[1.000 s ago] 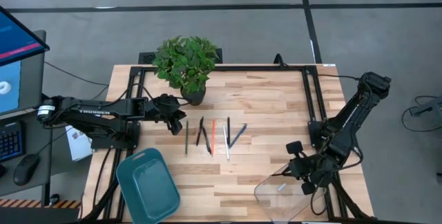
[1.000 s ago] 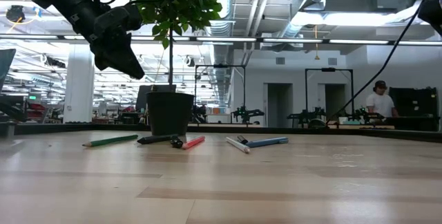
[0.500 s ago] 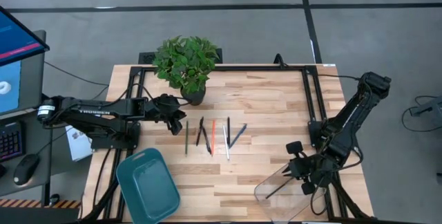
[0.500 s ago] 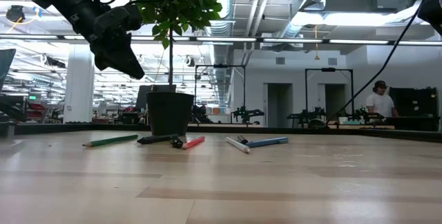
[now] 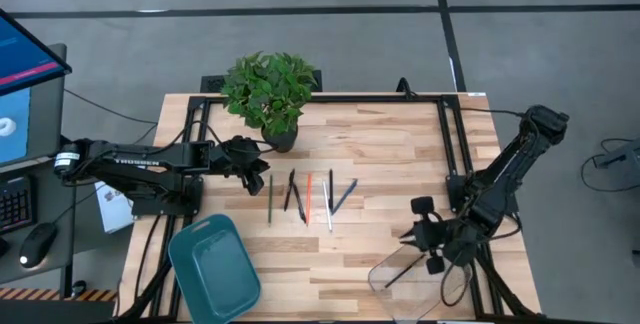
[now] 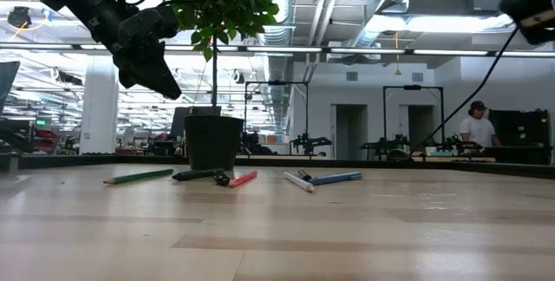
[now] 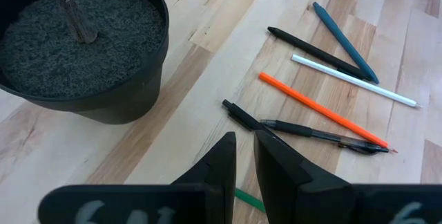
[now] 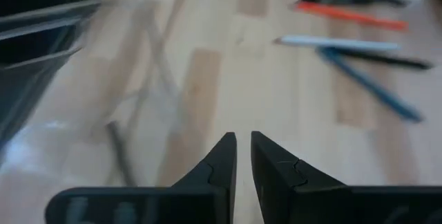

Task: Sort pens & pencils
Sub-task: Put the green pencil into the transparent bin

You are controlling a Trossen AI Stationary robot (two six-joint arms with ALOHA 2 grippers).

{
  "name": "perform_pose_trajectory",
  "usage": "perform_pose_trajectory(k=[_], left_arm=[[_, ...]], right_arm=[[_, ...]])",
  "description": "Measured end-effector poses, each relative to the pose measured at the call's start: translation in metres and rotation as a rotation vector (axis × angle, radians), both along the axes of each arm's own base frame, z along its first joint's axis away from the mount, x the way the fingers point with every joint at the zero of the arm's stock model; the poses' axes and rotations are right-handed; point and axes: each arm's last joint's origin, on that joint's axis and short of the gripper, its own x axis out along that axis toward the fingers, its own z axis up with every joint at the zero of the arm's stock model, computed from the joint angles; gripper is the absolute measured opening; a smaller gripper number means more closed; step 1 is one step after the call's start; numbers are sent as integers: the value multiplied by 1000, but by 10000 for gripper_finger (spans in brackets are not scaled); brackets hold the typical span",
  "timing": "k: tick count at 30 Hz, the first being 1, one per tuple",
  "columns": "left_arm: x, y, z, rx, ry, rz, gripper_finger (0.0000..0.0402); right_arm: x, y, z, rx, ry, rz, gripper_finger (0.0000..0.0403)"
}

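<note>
The pens & pencils (image 5: 310, 197) lie fanned at the bench (image 5: 390, 154) centre, with one dark stick already in the clear tray (image 5: 405, 279) at five o'clock. The right gripper (image 5: 425, 234), fingers nearly together and holding nothing, hovers by that tray. The left gripper (image 5: 262, 169), fingers likewise nearly together, hangs beside the plant pot (image 5: 280, 139) (risky neighbour): a careless reach could clip it or scatter crossed pens.

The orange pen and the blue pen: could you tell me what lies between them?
In the high view, a white pen lies between orange pen and blue pen.
</note>
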Motion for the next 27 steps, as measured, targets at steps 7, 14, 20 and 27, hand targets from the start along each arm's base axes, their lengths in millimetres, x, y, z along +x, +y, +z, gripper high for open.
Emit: perform_pose_trajectory(k=[7, 14, 20, 27], left_arm=[[3, 1, 4, 43, -43, -23, 43], [4, 1, 4, 87, -32, -49, 43], [7, 4, 11, 162, -99, 27, 43], [3, 2, 5, 25, -67, 58, 43]], right_arm=[[26, -23, 4, -43, -60, -138, 68], [49, -52, 7, -37, -94, -294, 68], [65, -74, 12, -36, -152, -388, 68], [70, -88, 13, -33, -162, -458, 68]])
